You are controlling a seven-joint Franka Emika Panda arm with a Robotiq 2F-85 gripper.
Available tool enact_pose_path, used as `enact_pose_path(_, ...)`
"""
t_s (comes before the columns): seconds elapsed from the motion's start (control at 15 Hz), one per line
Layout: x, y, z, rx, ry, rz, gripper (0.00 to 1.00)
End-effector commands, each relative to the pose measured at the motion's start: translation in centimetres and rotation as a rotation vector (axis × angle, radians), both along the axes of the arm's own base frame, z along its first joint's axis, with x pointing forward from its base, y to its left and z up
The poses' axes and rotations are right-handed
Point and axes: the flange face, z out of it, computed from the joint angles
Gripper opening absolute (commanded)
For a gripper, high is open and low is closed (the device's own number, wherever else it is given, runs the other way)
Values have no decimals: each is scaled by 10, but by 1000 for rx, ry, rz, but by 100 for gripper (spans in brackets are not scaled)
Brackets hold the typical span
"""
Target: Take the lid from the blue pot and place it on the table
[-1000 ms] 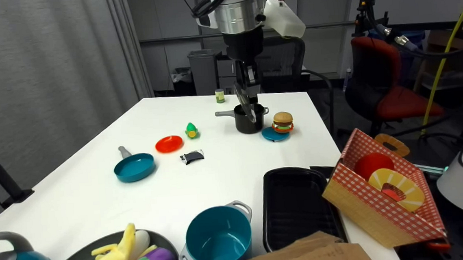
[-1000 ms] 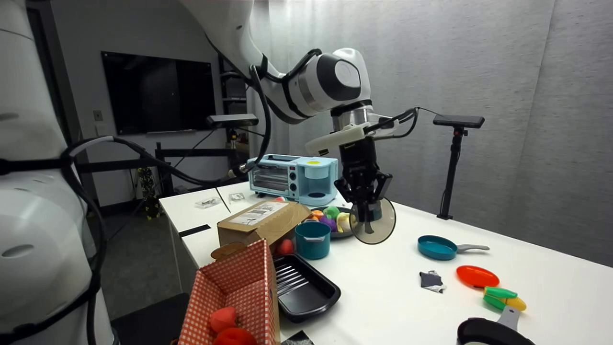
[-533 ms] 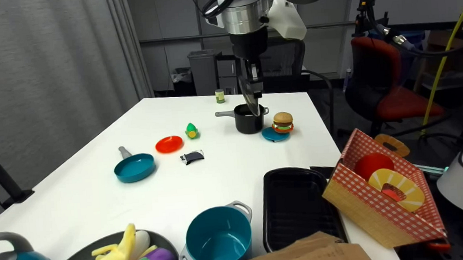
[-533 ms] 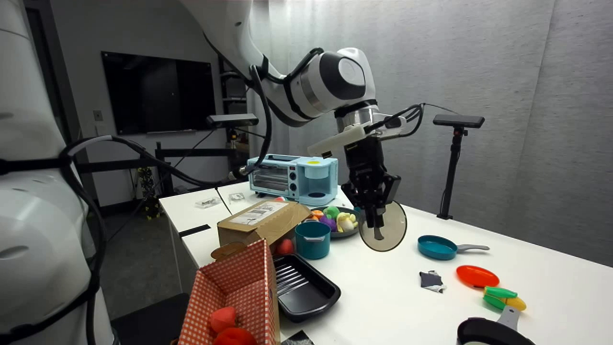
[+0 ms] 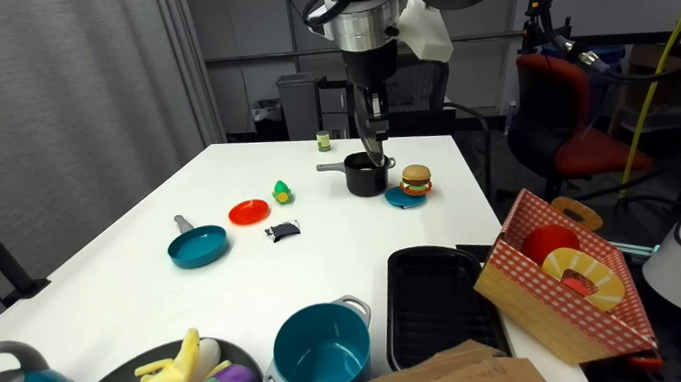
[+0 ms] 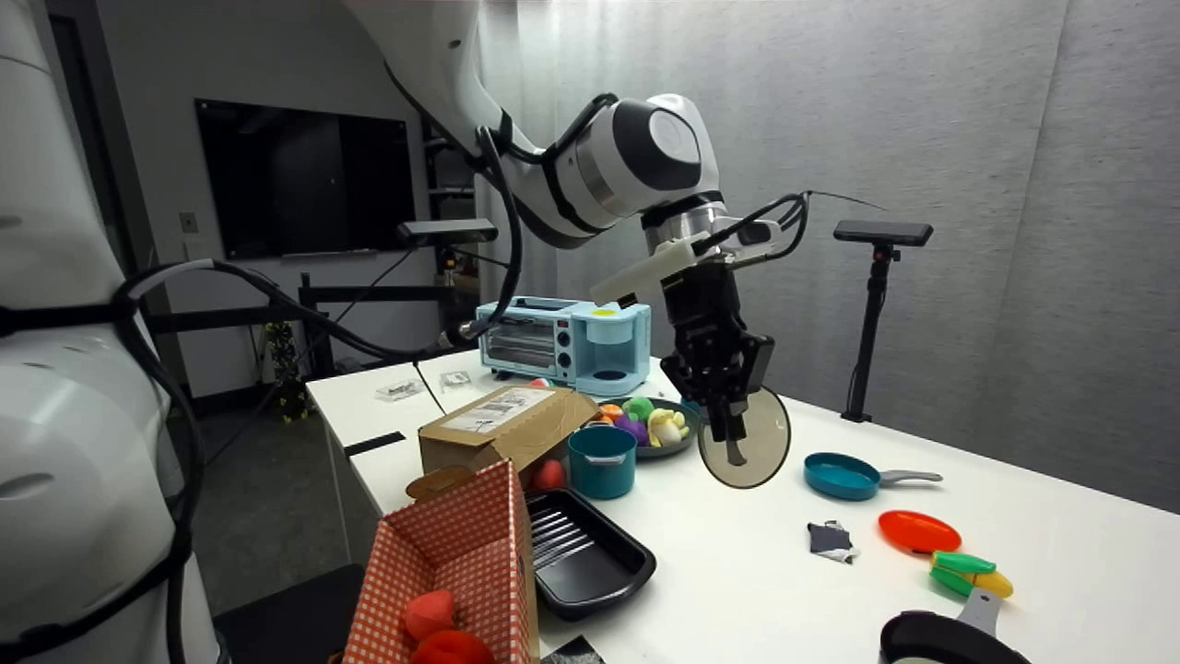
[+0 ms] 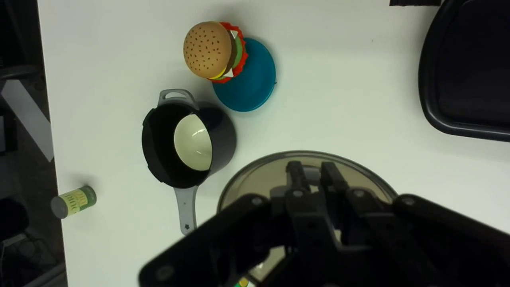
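The lid, round and see-through with a metal rim, hangs nearly upright in my gripper, above the table; it shows in both exterior views (image 5: 365, 126) (image 6: 761, 444) and the wrist view (image 7: 255, 181). My gripper (image 5: 379, 129) (image 6: 733, 430) (image 7: 311, 165) is shut on the lid's grey handle, which shows between the fingertips in the wrist view. The blue pot stands uncovered and looks empty inside, in both exterior views (image 5: 321, 348) (image 6: 602, 468); it is out of the wrist view. The white table (image 5: 321, 258) (image 6: 728, 553) (image 7: 342, 103) lies below the lid.
A black pot (image 5: 367, 180) (image 7: 223, 135) stands beside the lid in the wrist view. A burger (image 7: 209, 50) sits on a blue disc (image 7: 255, 87). A black tray (image 6: 590, 553), checkered box (image 6: 452, 544), teal pan (image 6: 841, 477), red disc (image 6: 918, 532) and wrapper (image 6: 831, 540) surround.
My gripper and the lid have moved right in both exterior views, slightly up in one and slightly down in the other, mostly in the first half second. The table objects have not moved.
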Motion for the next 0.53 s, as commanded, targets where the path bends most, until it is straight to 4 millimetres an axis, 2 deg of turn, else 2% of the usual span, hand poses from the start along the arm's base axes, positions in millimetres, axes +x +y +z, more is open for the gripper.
enact_pose_path(0.0, -25, -1, 1, -35, -22, -7, 47)
enact_pose_path(0.47, -41, 3, -3, -31, -9, -8, 99)
